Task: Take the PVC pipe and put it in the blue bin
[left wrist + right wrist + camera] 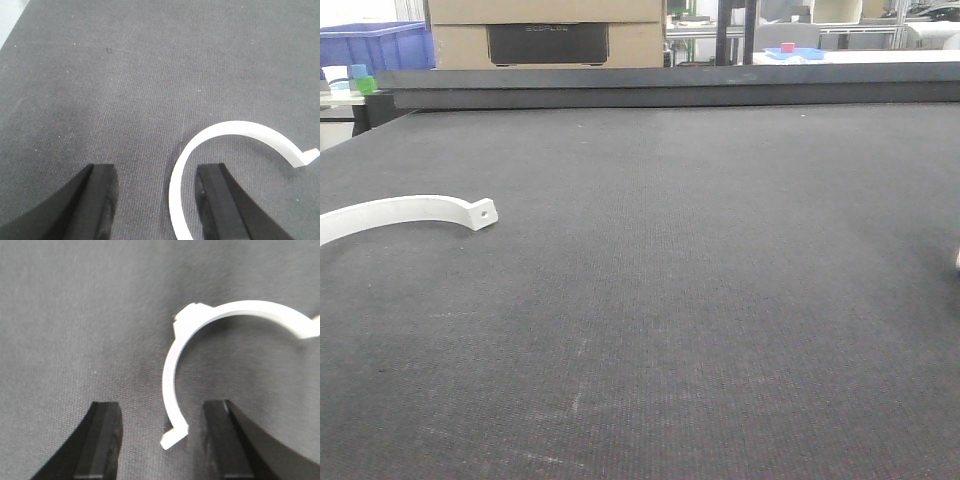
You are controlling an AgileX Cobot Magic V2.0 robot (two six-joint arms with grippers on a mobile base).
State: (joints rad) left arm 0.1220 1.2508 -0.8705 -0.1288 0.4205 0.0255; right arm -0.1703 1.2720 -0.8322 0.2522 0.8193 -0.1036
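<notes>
- the pvc pipe (410, 210) lay flat on the dark surface (700, 300) at its left edge, with the rounded, pierced end pointing inward and the rest running out of the front view.
- the left gripper (156, 175) hung over it with jaws wide apart and nothing in them. one limb of the arc (240, 127) passed between the fingers, close to one of them.
- the right gripper (160, 407) was likewise spread and empty, above a white arc (172, 365) with small tabs. i cannot tell whether this was the same piece.
- the pipe looked light, thin and stiff, with a smooth face likely to slip or swivel in a loose pinch.
- the best hold seemed to be across the band on the limb between the left fingers, not at the flattened tip.
- a blue bin (375, 45) stood beyond the far left corner.
</notes>
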